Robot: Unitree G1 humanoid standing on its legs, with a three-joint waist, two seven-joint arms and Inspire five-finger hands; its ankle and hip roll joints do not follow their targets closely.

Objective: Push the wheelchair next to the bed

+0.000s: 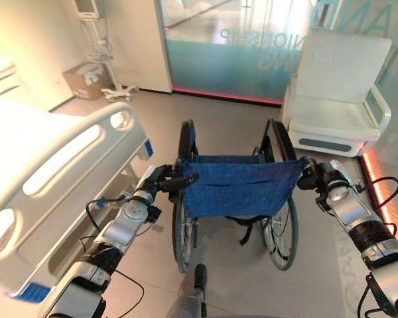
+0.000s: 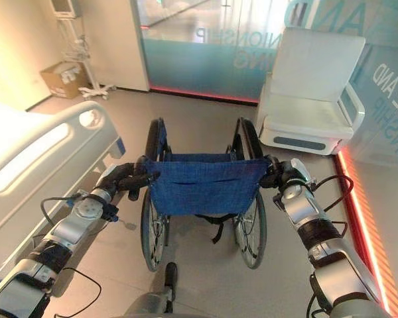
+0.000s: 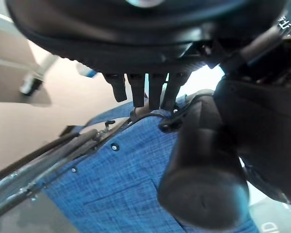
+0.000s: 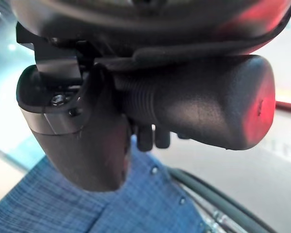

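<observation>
Blue wheelchair (image 1: 239, 189): pointing straight ahead, its long side running along the bed (image 1: 46, 165) on its left.
Left robot hand (image 1: 167, 180): gripping its push handle.
Right robot hand (image 1: 313, 173): gripping the other handle.

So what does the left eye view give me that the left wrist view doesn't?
Left eye view alone: the bed to the robot's left, the white armchair ahead, both wheels, and the right hand on its push handle. Left wrist view alone: the left hand curled round the left push handle, seen close up. Both: the wheelchair's blue backrest.
</observation>
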